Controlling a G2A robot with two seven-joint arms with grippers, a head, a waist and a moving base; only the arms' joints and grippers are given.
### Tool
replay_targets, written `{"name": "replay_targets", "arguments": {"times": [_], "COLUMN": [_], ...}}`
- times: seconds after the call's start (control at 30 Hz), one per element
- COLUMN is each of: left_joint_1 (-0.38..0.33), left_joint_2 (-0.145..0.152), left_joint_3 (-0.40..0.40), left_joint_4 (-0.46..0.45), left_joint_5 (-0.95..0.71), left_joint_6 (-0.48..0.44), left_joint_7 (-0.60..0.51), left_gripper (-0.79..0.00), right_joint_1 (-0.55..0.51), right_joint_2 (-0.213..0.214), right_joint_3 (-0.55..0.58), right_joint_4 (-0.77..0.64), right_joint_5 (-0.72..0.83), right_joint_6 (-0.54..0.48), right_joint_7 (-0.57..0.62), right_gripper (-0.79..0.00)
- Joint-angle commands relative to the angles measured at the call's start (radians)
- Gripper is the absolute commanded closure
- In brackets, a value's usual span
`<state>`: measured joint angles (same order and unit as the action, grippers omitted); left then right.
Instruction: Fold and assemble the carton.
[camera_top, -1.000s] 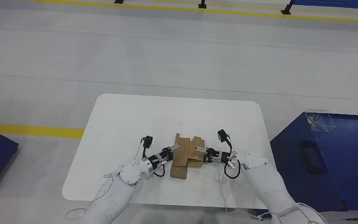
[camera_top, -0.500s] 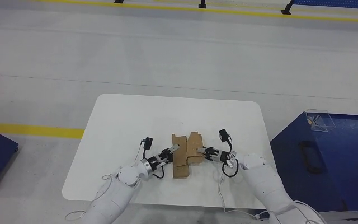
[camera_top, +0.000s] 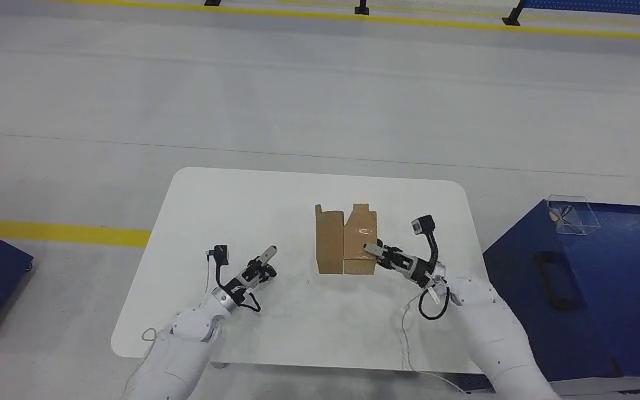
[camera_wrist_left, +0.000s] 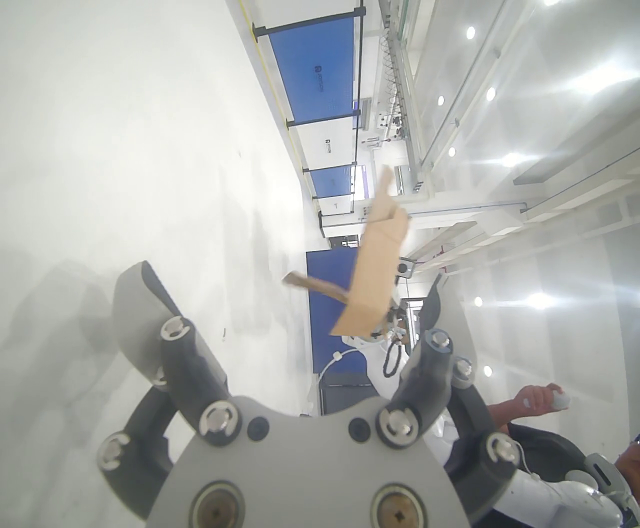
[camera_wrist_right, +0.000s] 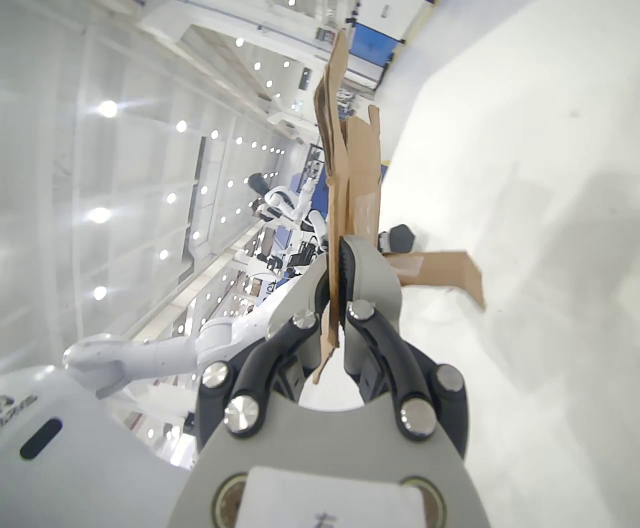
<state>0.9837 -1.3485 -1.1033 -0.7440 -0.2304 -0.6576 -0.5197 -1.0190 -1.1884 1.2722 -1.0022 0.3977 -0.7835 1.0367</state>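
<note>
One flattened brown cardboard carton (camera_top: 343, 240) is upright mid-frame in the top view, its edge clamped by the right gripper (camera_top: 374, 250). Lower left of it, the left gripper (camera_top: 266, 254) gapes wide, empty.

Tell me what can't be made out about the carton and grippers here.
1. Top view: whether the brown cardboard carton rests on the white table or hangs; its own panels hide its lower edge.
2. Right wrist view: the carton's inside; it shows edge-on, and the fingers of the right gripper cover the clamped panel.
3. Left wrist view: the carton's far side, turned away from the open left gripper.
</note>
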Motion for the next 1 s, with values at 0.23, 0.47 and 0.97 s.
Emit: {"name": "replay_targets", "arguments": {"times": [0.23, 0.47, 0.97], "left_joint_1": [0.009, 0.009, 0.009], "left_joint_2": [0.001, 0.001, 0.001], "left_joint_3": [0.001, 0.001, 0.001], "left_joint_4": [-0.012, -0.012, -0.012], "left_joint_5": [0.001, 0.001, 0.001], "left_joint_6": [0.009, 0.009, 0.009], "left_joint_7": [-0.006, -0.006, -0.006], "left_gripper": [-0.785, -0.785, -0.785], "right_joint_1": [-0.498, -0.498, -0.482], "right_joint_2": [0.086, 0.093, 0.094], "right_joint_3": [0.337, 0.368, 0.367], "right_joint_4": [-0.990, -1.171, -1.170], "right_joint_5": [-0.049, -0.103, -0.102], "right_joint_6": [0.029, 0.139, 0.156], "right_joint_7": [-0.002, -0.062, -0.062], "right_gripper": [0.000, 0.000, 0.000]}}
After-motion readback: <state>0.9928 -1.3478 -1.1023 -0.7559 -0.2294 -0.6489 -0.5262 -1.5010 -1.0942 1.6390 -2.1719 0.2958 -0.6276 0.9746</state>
